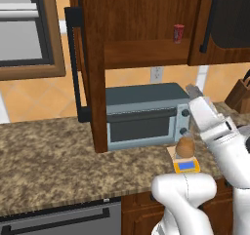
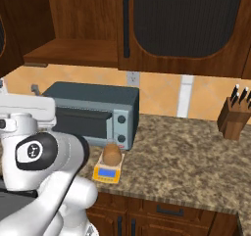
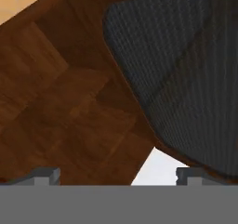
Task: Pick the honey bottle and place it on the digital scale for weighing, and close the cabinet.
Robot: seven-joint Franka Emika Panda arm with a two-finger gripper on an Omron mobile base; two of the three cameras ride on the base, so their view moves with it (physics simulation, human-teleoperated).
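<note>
- the honey bottle [image 1: 185,147] already sits upright on the digital scale [image 1: 186,166], on the counter [image 1: 49,151] just in front of the toaster oven [image 1: 144,117]; the right base view shows the same, bottle [image 2: 112,153] on scale [image 2: 107,173].
- so the weighing half of the task looks done; nothing is held in the gripper [image 3: 116,175].
- what is left is the cabinet [image 1: 141,29]: its left door [image 1: 90,68] stands swung out, edge-on toward the camera, with its long black handle [image 1: 75,63] on the outer side. a small red can [image 1: 178,33] stands on the open shelf.
- the other door [image 2: 188,24], with the dark panel, looks shut.
- the fingers [image 3: 44,175] are spread wide, one tip near each side of the hand view, with nothing between them. that camera points up at brown wood and a dark door panel [image 3: 186,69].
- hard to make out: in the base views the hand itself shows at the end of the arm, by the toaster oven, but how near the gripper is to the open door i cannot tell.
- the scale's display is too small to read, and the cabinet's top is cut off.
</note>
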